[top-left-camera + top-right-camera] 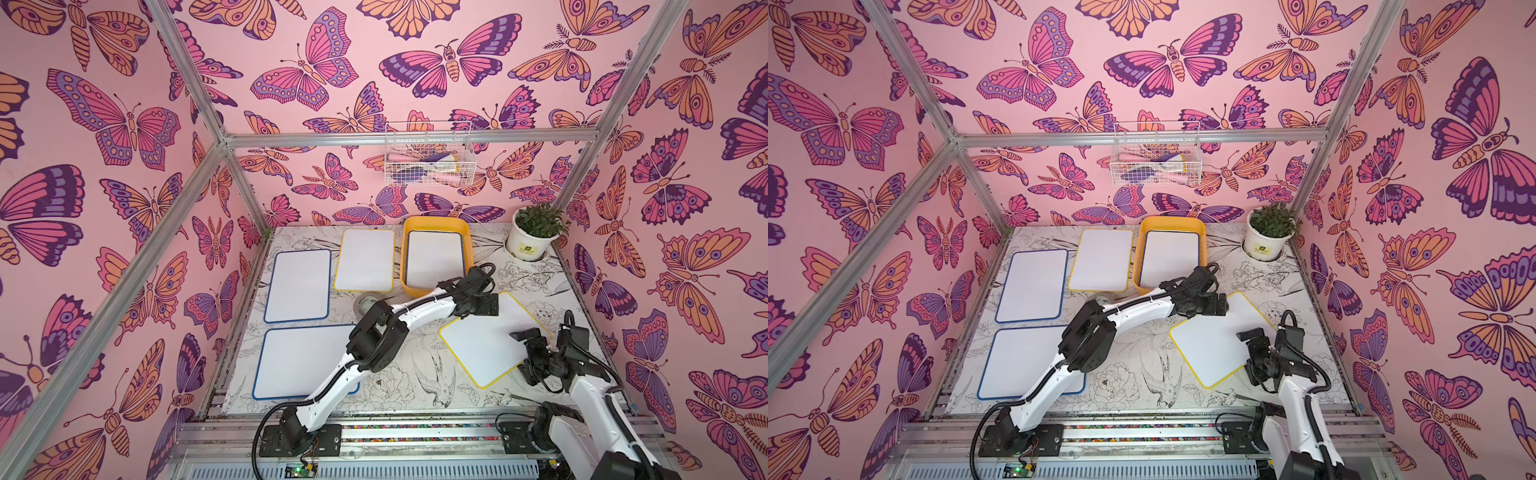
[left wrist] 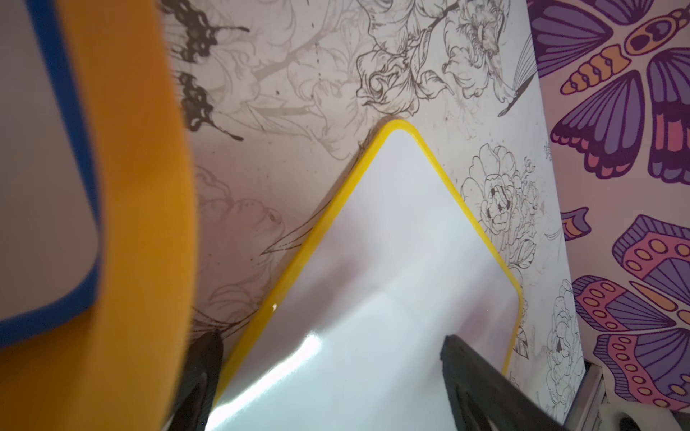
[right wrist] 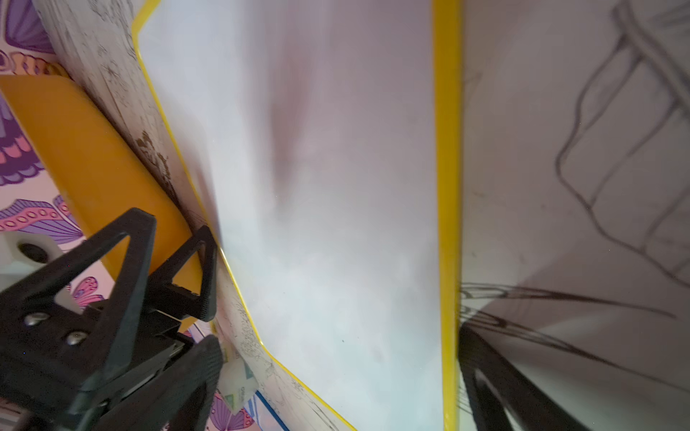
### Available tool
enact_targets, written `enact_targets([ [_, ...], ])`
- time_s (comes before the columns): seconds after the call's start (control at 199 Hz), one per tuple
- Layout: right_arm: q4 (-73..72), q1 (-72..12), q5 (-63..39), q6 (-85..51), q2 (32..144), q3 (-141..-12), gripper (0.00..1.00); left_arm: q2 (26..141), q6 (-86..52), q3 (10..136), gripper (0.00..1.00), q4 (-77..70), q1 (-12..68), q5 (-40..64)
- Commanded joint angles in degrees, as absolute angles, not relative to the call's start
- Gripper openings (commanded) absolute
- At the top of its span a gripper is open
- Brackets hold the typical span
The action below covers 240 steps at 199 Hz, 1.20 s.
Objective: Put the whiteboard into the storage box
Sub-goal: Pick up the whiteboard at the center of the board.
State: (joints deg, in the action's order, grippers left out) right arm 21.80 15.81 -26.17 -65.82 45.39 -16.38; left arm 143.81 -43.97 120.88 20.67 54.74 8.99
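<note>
Whiteboard (image 1: 492, 345), yellow-framed, lies flat near the storage box (image 1: 436, 222). I see left gripper (image 2: 328, 337) and right gripper (image 3: 339, 337) spread wide over it — holding nothing.

Both top views look down from high; wrist cameras, very close, apparently share the yellow-rimmed white rectangular whiteboard (image 2: 373, 280).

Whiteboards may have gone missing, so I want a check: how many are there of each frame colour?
Blue whiteboards: 3, one of them in the box
Yellow whiteboards: 2
Total: 5
</note>
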Motion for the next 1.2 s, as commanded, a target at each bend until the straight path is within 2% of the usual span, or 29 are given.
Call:
enact_targets([
  [0.0,11.8,15.38,-32.29,-75.28,40.74,-14.89,1.0,147.75,-45.71,117.92,0.93,26.63,57.74,17.39],
  [0.301,9.57,15.44,-26.57,-81.89,27.45,-10.89,1.0,147.57,-45.88,117.69,0.93,26.61,57.74,17.49],
  [0.812,2.84,15.39,-23.84,-88.12,19.16,-8.29,1.0,147.33,-46.15,117.42,0.93,26.62,57.92,17.39],
  [1.198,5.63,15.38,-21.99,-90.48,16.61,-7.91,0.99,147.15,-46.08,117.35,0.93,26.63,57.83,17.23],
])
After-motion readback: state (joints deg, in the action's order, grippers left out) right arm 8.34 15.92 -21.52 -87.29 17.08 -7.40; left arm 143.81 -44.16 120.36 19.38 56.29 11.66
